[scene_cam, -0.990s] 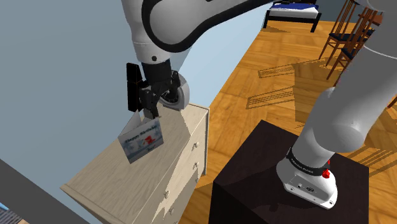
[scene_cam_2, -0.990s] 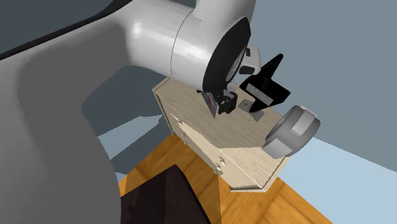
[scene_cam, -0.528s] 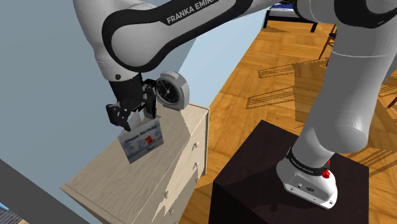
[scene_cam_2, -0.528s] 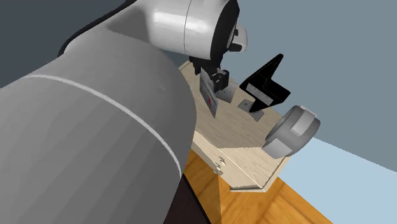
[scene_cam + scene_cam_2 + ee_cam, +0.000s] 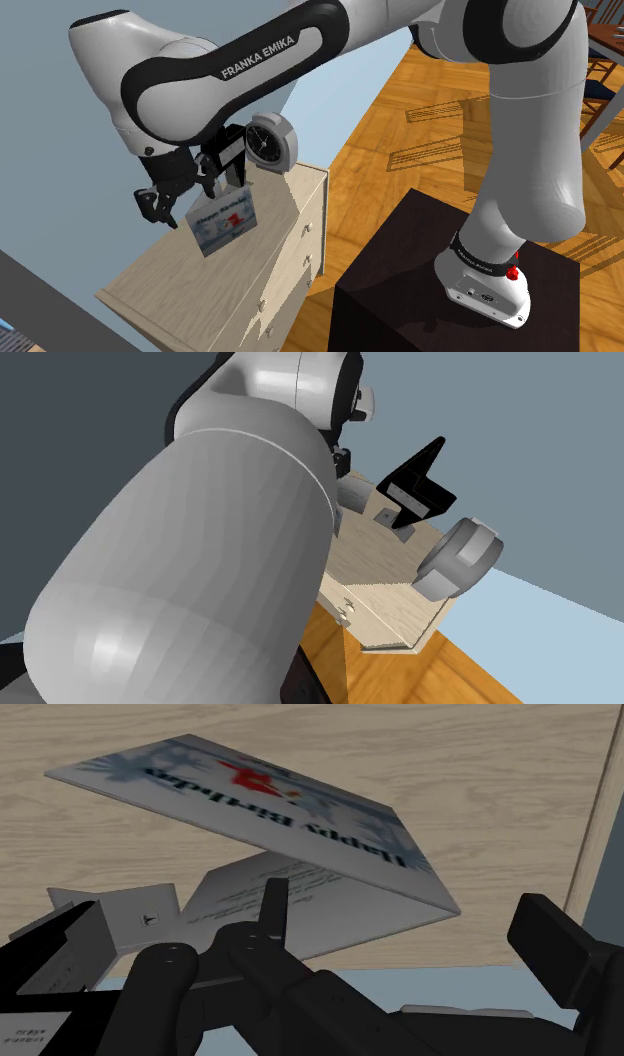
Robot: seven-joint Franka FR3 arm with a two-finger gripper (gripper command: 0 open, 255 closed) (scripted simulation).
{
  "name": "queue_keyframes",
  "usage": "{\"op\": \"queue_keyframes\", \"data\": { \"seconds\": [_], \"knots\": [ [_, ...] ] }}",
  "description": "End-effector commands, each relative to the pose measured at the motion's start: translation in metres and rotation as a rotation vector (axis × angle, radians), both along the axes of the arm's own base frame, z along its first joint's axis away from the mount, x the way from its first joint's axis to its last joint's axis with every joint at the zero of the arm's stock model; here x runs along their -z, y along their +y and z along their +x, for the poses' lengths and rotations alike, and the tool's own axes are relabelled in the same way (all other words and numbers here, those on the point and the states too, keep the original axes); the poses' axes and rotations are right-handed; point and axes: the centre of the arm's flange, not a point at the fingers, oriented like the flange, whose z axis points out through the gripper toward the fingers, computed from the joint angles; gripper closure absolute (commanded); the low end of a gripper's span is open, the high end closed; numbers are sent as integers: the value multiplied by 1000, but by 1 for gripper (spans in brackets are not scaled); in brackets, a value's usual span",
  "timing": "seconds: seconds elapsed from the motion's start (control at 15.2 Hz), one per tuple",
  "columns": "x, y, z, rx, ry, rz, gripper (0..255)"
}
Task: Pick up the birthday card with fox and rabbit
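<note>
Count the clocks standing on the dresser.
1: a round alarm clock at the dresser's far end in the shoulder view, beyond the birthday card; the arm may hide others.

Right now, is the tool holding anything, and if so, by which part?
Nothing is held. The open black tool hovers by the top edge of the blue-and-white folded birthday card, which stands on the pale wooden dresser.

Card (image 5: 290, 814), just ahead of pincer (image 5: 182, 195): matt paper, smooth, printed face. Dresser (image 5: 180, 285) top beneath it: pale wood, visible grain, matt. Pincer itself: matt black. Arm (image 5: 105, 60) shell behind it: glossy white, smooth. Floor (image 5: 400, 120), well beyond: glossy wood planks.
</note>
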Motion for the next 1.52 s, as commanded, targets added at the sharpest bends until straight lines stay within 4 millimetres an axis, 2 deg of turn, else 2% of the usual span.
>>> {"op": "queue_keyframes", "data": {
  "seconds": [0.0, 0.2, 0.33, 0.4, 0.99, 1.45],
  "knots": [
    [11, 1, 1, 0, -1, 0, 0],
    [30, 1, 1, 0, -1, 0, 0],
    [30, 1, 1, 0, -1, 0, 0],
    [29, 1, 1, 0, -1, 0, 255],
    [30, 1, 1, 0, -1, 0, 255],
    [-7, 1, 1, 0, -1, 0, 255]
  ]
}}
